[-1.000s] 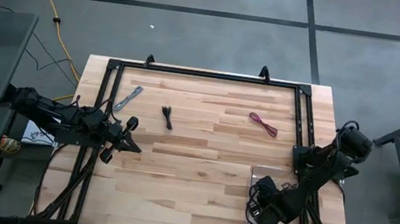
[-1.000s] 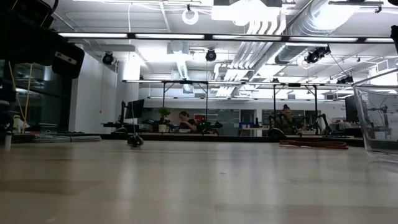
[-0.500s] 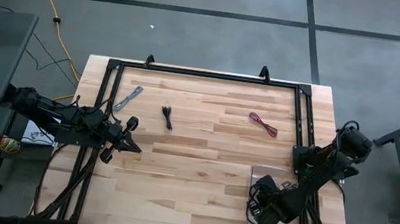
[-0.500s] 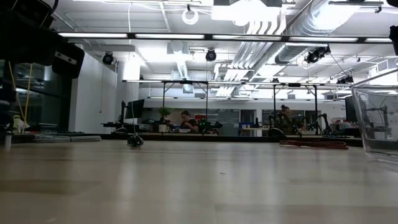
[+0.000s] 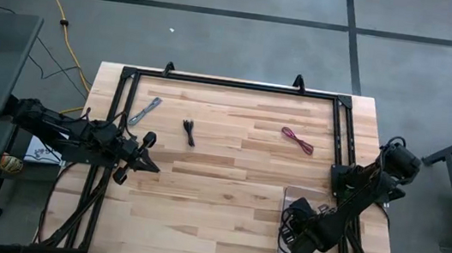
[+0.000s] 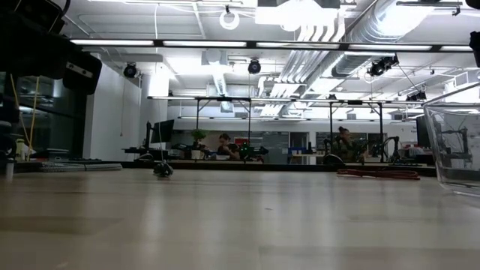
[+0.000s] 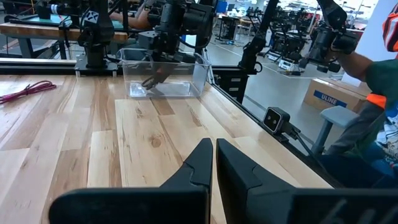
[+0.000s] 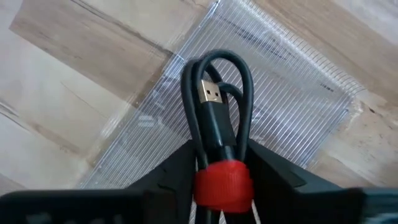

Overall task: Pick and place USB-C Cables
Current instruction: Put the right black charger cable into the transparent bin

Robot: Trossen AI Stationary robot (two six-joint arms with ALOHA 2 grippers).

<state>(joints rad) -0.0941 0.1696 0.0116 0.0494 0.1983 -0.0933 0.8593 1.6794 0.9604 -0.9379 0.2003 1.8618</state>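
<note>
Nothing moved since the earlier frame. Right gripper [image 8: 217,177] clamped on black-and-red cable [image 8: 217,106] above clear bin [image 5: 293,197]. Left gripper [image 5: 150,166] closed, empty, at table's left edge. Silver-grey cable [image 5: 145,111], black cable [image 5: 189,132], pinkish-red cable [image 5: 297,140] lying apart along far side.

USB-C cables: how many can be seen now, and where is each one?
4. Silver-grey cable, black cable and pinkish-red cable lie on the table's far half. The black-and-red cable is in the right hand, above the clear bin.
</note>
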